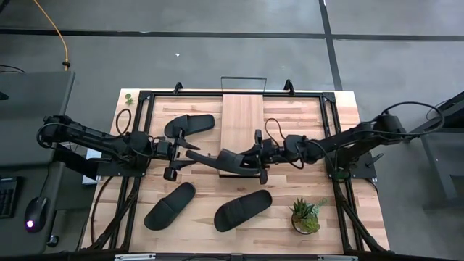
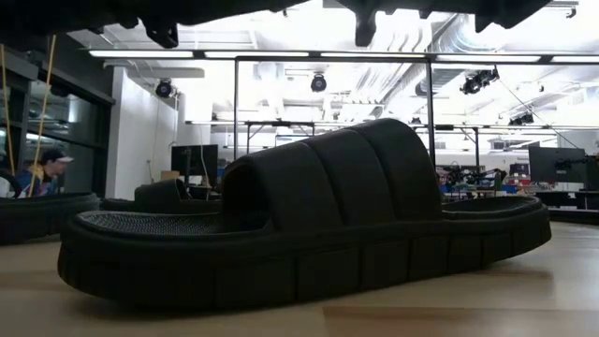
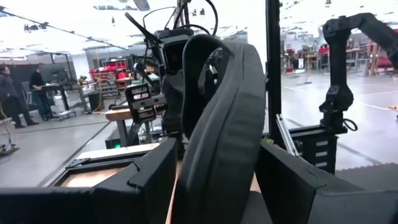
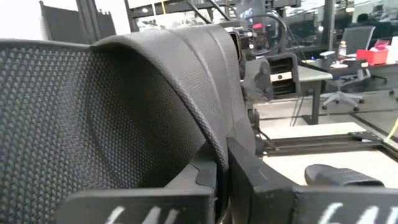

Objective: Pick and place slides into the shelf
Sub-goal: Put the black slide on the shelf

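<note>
One black slide (image 1: pixel 223 160) hangs above the table's middle between both grippers. My left gripper (image 1: pixel 185 151) is part open around its left end, and the sole (image 3: pixel 217 124) stands on edge between the fingers. My right gripper (image 1: pixel 255 156) is shut on its ribbed strap (image 4: pixel 180 81). Three more slides lie sole-down on the tabletop: one at the far left (image 1: pixel 190 125), two near the front (image 1: pixel 170 205) (image 1: pixel 243 209). The front one fills the low view (image 2: pixel 299 225). The shelf (image 1: pixel 241 119), a light plank with a black wire rail (image 1: pixel 243 78), lies at the far middle. My left gripper has the sole's end away from the strap (image 3: pixel 208 180) between its two fingers (image 3: pixel 146 183). The fingers come level from the table's left and lie along the slide. The slide is turned on its edge, clear of the table. My right gripper pinches the strap's edge (image 4: pixel 214 149) between its two shut fingers (image 4: pixel 249 174). The fingers come level from the table's right. The slide's textured footbed (image 4: pixel 56 112) faces the camera, and the slide is lifted clear of the table.
A potted plant (image 1: pixel 307 216) stands at the front right. Black frame rails (image 1: pixel 330 109) run around the tabletop. Bare wood lies between the two front slides and the held one. People stand in the room beyond the table (image 3: pixel 12 93).
</note>
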Controlling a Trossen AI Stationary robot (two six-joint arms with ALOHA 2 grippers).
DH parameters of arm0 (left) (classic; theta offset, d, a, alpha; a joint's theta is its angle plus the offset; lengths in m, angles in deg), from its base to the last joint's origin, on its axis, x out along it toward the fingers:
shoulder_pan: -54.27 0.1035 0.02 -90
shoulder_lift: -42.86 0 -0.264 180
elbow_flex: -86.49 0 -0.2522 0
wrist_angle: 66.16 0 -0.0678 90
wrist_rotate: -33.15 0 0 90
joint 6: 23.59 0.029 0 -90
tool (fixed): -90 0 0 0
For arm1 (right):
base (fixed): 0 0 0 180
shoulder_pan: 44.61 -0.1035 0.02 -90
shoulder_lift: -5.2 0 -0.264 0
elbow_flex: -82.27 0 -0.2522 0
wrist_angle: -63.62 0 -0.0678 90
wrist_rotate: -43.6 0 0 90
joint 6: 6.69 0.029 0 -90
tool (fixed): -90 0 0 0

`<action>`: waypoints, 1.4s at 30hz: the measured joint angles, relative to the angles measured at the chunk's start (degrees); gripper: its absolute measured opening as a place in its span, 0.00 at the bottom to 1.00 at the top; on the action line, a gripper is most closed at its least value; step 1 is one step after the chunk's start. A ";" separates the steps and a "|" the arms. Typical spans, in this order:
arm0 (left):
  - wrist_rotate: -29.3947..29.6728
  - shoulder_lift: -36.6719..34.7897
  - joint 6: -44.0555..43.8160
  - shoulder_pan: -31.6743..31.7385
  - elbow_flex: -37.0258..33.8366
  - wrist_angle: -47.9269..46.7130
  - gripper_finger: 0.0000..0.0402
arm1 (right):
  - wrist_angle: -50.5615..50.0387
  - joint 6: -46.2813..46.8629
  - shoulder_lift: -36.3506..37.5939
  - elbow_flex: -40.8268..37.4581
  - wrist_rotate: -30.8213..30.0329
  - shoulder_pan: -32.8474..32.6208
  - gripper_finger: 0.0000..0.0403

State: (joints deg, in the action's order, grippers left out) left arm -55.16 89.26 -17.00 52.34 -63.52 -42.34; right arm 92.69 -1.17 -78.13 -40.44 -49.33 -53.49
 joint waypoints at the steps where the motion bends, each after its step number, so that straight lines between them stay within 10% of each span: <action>1: 0.04 0.00 0.00 0.02 0.00 -0.04 0.49 | -0.31 0.01 -0.19 0.09 -0.04 0.00 0.00; 15: 0.14 0.00 -2.36 0.04 0.00 0.00 0.48 | -0.16 -1.47 -0.35 0.37 -0.31 -0.04 0.00; 29: -0.83 -0.04 -1.74 -0.04 0.00 0.02 0.16 | -0.43 -2.90 -0.30 0.37 -1.83 -0.02 0.00; 42: -0.12 -0.07 2.95 -0.02 0.00 -1.55 0.14 | -1.02 -3.21 -0.24 0.33 -3.92 0.24 0.00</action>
State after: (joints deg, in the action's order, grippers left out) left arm -55.28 89.19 -14.05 52.31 -63.52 -43.89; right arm 91.67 -4.38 -78.37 -40.12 -53.25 -53.25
